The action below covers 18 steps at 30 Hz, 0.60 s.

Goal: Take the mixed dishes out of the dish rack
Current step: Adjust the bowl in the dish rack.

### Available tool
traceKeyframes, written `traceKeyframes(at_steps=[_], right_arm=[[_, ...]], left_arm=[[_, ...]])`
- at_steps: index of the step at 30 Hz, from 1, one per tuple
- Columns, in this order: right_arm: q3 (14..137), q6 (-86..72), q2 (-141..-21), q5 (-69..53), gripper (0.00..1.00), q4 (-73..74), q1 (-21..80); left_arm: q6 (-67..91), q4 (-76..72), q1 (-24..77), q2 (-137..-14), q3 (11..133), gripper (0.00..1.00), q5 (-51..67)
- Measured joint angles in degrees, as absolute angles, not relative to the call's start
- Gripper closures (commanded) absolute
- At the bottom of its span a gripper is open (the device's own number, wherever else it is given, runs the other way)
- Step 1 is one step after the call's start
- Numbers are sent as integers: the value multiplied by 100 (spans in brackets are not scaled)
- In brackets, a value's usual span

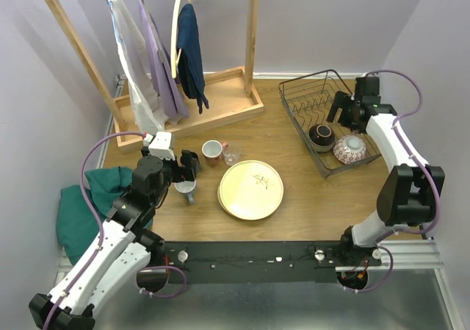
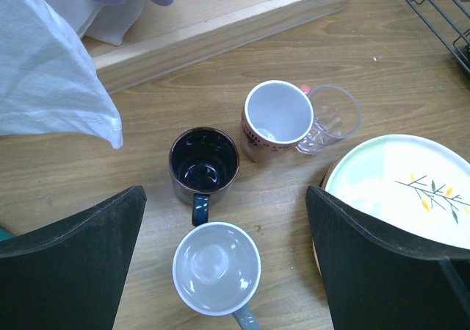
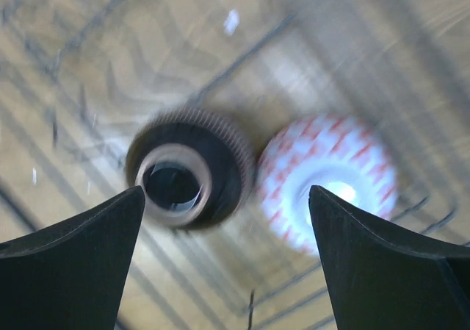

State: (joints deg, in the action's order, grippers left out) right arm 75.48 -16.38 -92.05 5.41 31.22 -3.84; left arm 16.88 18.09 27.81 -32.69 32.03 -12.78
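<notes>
The dark wire dish rack (image 1: pixel 297 109) stands at the right rear and holds an upturned dark bowl (image 1: pixel 321 135) and an upturned red-and-white patterned bowl (image 1: pixel 349 149); both show blurred in the right wrist view, the dark bowl (image 3: pixel 192 168) and the patterned bowl (image 3: pixel 327 179). My right gripper (image 1: pixel 344 111) hovers open above them. My left gripper (image 1: pixel 188 165) is open above a grey mug (image 2: pixel 217 268). Beyond it stand a dark blue mug (image 2: pixel 204 162), a brown-and-white mug (image 2: pixel 277 118) and a clear glass (image 2: pixel 332 115). The cream plate with the twig mark (image 1: pixel 251 189) lies on the table.
A wooden clothes rack (image 1: pixel 183 106) with hanging garments stands at the back left. A white garment (image 2: pixel 51 73) hangs near the left gripper. A green cloth (image 1: pixel 88 201) lies at the table's left edge.
</notes>
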Motion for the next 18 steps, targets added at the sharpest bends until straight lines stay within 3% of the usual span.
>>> traceKeyframes(at_steps=[8,18], right_arm=[[6539,-1704,-8475,816,0,3769,-119],[6390,-1667,-8882,1361,0,3610,-198]], left_arm=[[1726,1809,2781,-3251,3203,1,-1253],[1726,1809,2781,-3420,3203,1,-1234]])
